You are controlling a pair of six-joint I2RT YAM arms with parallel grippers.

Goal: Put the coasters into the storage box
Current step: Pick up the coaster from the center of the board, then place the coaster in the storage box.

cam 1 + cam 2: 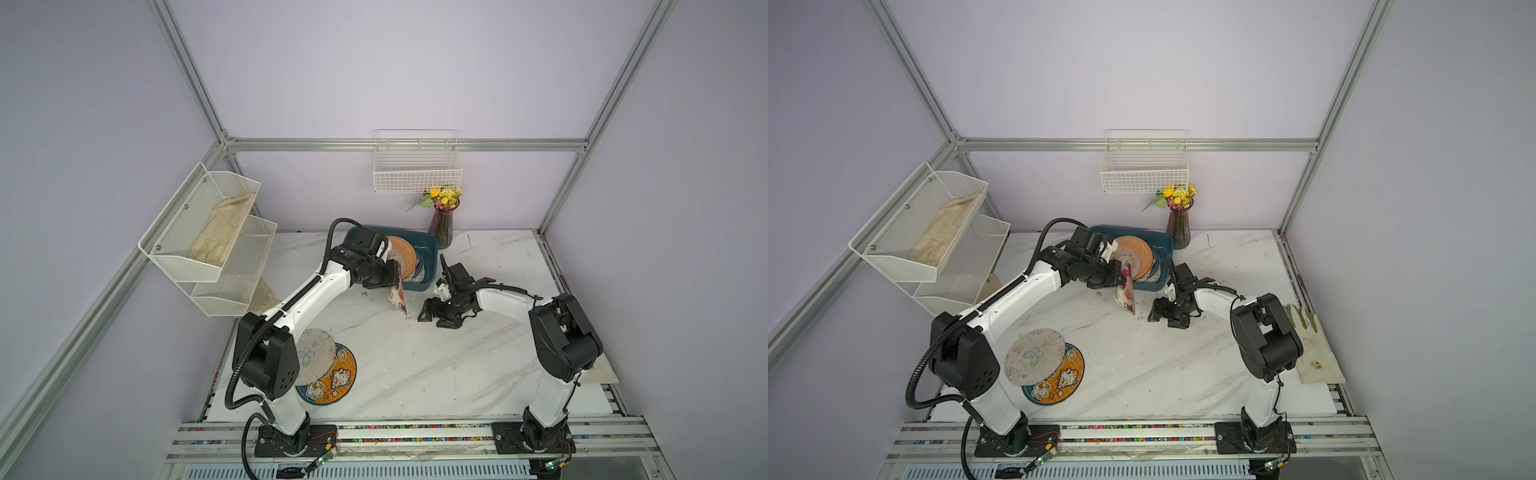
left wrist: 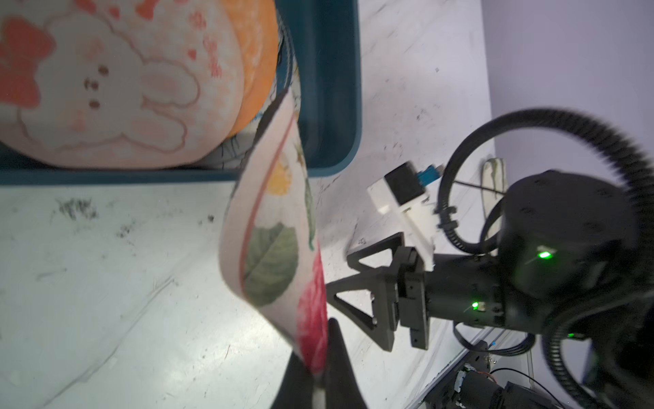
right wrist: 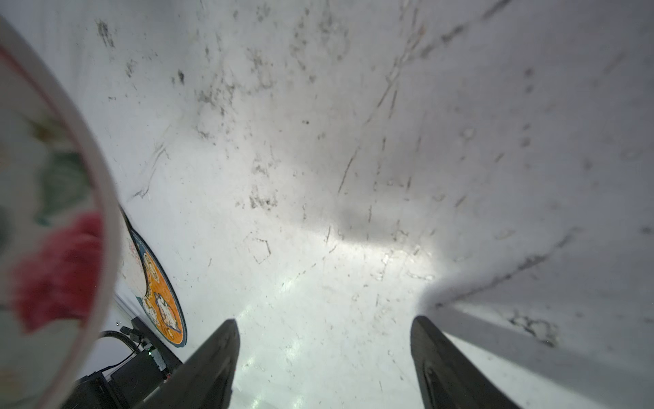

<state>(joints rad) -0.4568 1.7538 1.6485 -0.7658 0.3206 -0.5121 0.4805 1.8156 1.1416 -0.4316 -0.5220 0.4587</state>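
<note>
Surface: white marble-pattern tabletop (image 1: 415, 365), scuffed with dark specks in the wrist views.
Room: lavender walls behind an aluminium frame. A white wire basket (image 1: 417, 174) hangs on the back wall, and a white mesh shelf (image 1: 208, 237) on the left wall holds a crumpled cloth (image 1: 220, 232). A purple vase (image 1: 444, 228) of yellow flowers stands at the back, just beside the box.
Left arm: reaches forward from its base to the near edge of the storage box (image 1: 426, 243), with the wrist turned sideways.
Left gripper (image 2: 318, 375): clamped on the rim of a floral coaster (image 2: 276, 248), which stands on edge, slightly curled, with leaf and red bloom prints showing.
Floral coaster, position: outside the box, just beside its near wall; the lower edge is over the table, but I cannot tell whether it touches.
Right arm: elbow high, forearm angled in toward the centre and low over the table.
Right gripper (image 3: 323, 320): jaws wide apart with only bare tabletop between them. It is close beside the floral coaster and faces it — apart, not touching.
Box contents: several coasters lie leaning and overlapping inside. They include a plain orange coaster (image 1: 401, 253) and, in the left wrist view, a cream bunny coaster (image 2: 106, 88) lying over it.
On the table: near the left arm's base, a cream butterfly coaster (image 1: 1034, 357) partly overlaps an orange-and-blue cartoon coaster (image 1: 1067, 378) — both well apart from either gripper.
Right edge: a pale glove-like cloth (image 1: 1316, 353) lies behind the right arm.
</note>
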